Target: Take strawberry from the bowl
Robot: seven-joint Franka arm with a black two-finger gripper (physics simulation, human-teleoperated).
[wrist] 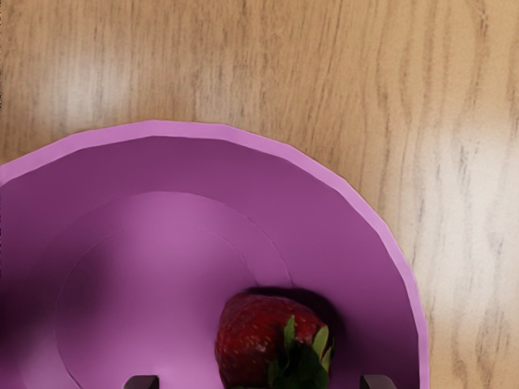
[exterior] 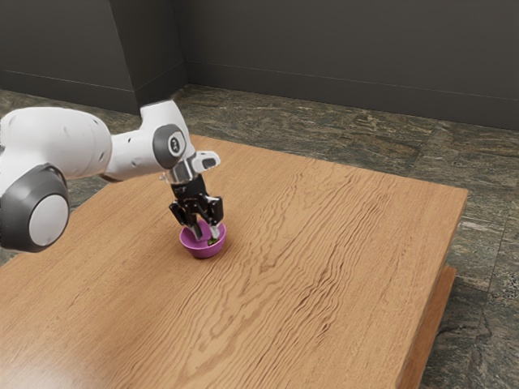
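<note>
Since your gripper points down with its fingers standing wide, nothing gripped between them, what counts is how the strawberry lies against that gap. You have it below the hand, inside the bowl, roughly between the two fingertips but with its bulk a little off the line joining them. Its leafy crown faces obliquely toward the fingertip on the near-wall side, and that tip has the smaller gap to the fruit; the other has more room. The berry's long axis seems to run more across the gap than along it, so closing as you are may pinch crown and nose. Judge whether a small shift toward the berry's bulk is wanted before you lower. Beyond that nearer finger the bowl's wall rises close by, where a finger could catch; farther out lies the table.
</note>
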